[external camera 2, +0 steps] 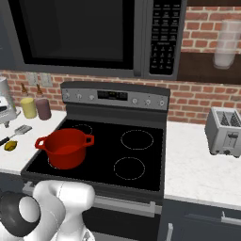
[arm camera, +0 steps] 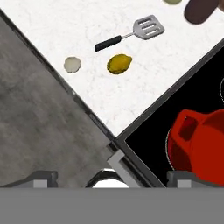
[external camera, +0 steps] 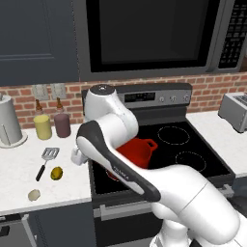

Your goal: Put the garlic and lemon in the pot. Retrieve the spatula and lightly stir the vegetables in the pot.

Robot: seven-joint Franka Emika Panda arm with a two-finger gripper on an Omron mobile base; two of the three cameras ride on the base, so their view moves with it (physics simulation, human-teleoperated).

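Lying at lower left of the left base view, garlic [external camera: 34, 195], lemon [external camera: 57, 173] and spatula [external camera: 46, 162] share the counter [external camera: 19, 164]; the red pot [external camera: 140, 150] peeks behind the arm; the right base view shows the pot whole on the stove [external camera 2: 141, 160]; the hand view repeats all at top; the gripper's opening I cannot tell.

Pot [external camera: 139, 150]: in the left base view the arm covers its left half and near rim; one loop handle shows. In the hand view the right edge cuts it, so its inside is unseen.

Gripper: the left base view shows it at the arm's far end, left of the stove; in the hand view its tips sit at the grey band, gap unreadable.

Spatula [external camera 2: 18, 132]: handle runs off the left edge of the right base view.

Lemon [external camera 2: 10, 145]: a small yellow blob near that same edge, shape unclear.

Toaster [external camera: 235, 111]: clipped by the right edge of the left base view.
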